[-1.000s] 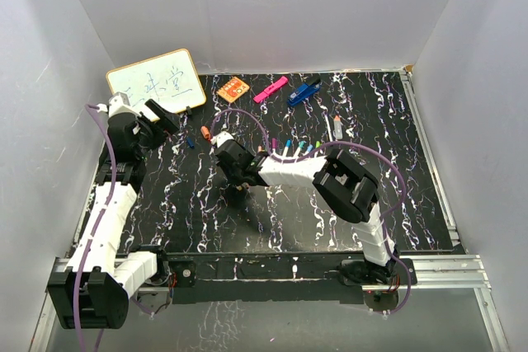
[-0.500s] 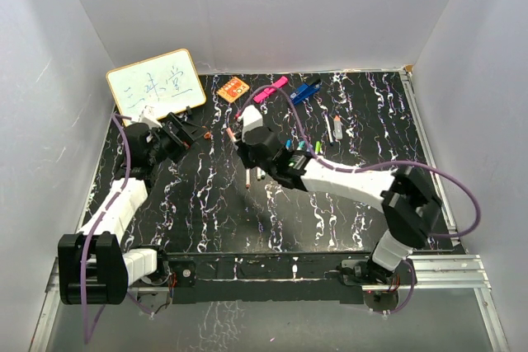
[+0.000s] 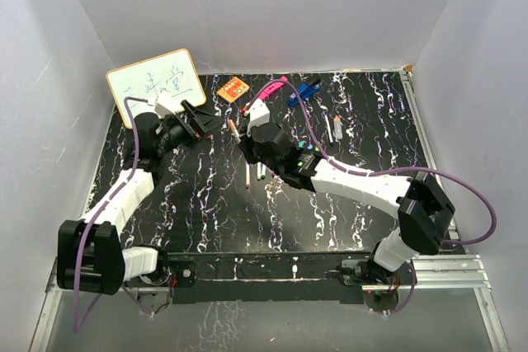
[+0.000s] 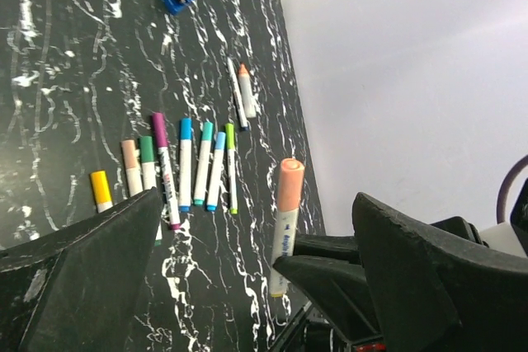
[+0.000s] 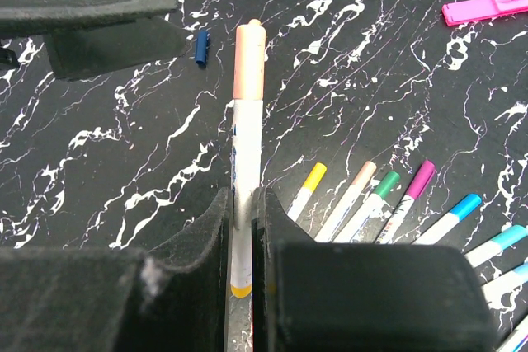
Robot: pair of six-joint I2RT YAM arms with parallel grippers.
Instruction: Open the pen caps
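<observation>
Likely light, stiff and slick, the marker pen (image 5: 246, 146) sat clamped in the right gripper (image 5: 242, 212), its peach cap (image 5: 250, 59) best pinched by the wide-apart left gripper (image 4: 256, 204).

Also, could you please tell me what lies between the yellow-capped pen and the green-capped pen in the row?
A tan-capped pen, clearest in the right wrist view.

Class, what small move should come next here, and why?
Probably ease the open left gripper forward and close it on the peach cap. The right gripper, shut on the pen, presents that cap toward the left jaws, which stand wide and do not touch it yet.
</observation>
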